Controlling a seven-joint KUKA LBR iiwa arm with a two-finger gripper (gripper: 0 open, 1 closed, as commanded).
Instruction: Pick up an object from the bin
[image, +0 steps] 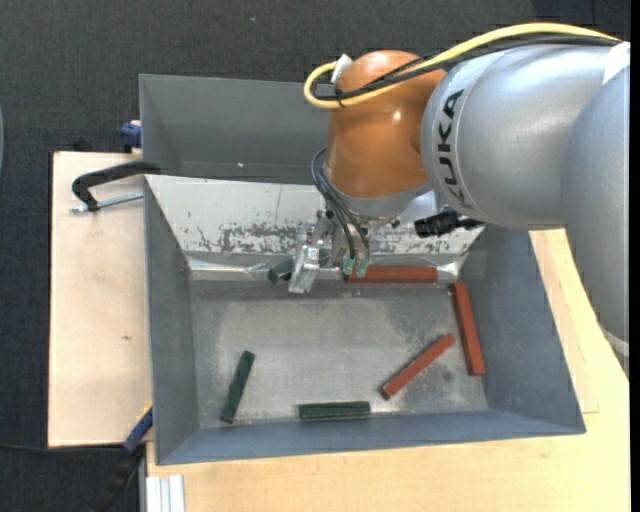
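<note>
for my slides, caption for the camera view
Gripper at the bin's far wall, beside a red stick.

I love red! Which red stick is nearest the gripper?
The red stick along the back wall, beside the gripper; the slanted one and right-wall one lie farther.

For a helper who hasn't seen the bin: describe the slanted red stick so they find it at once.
Look into the grey metal bin, at the right half of its floor. There the slanted red stick lies clear of the walls. The back red stick and the right red stick each run along a wall.
</note>
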